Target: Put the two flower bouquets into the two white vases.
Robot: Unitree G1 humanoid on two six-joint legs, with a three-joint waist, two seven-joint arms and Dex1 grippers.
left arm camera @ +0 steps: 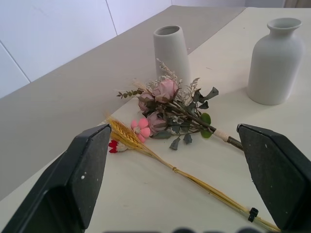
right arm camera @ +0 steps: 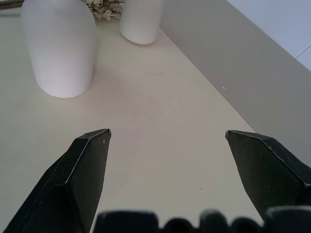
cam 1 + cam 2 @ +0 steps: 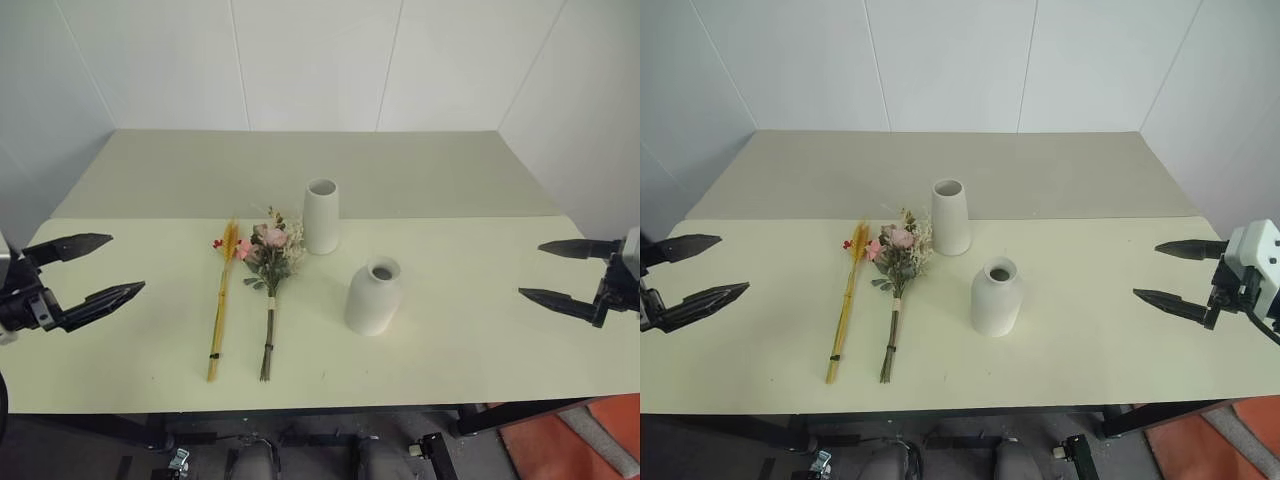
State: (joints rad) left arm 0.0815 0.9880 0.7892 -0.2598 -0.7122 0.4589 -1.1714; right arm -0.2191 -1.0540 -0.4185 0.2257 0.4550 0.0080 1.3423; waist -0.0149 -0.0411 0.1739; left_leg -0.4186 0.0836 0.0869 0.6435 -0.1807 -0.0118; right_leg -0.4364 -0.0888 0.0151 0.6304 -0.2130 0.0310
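Observation:
Two bouquets lie side by side on the pale table: a slim yellow wheat bunch (image 3: 222,300) with a small red-pink bloom, and to its right a fuller rose bouquet (image 3: 271,262) with brown stems toward the front edge. Behind the roses stands the tall narrow white vase (image 3: 321,216); the rounded bottle-shaped vase (image 3: 373,296) stands nearer and to the right. My left gripper (image 3: 100,268) hovers open at the far left, well clear of the flowers. My right gripper (image 3: 535,270) hangs open at the far right, apart from both vases. Nothing is held.
A light grey surface (image 3: 300,170) runs behind the table up to white wall panels. Bare tabletop (image 3: 470,320) stretches between the bottle vase and my right gripper. An orange-red floor patch (image 3: 580,440) shows past the front right corner.

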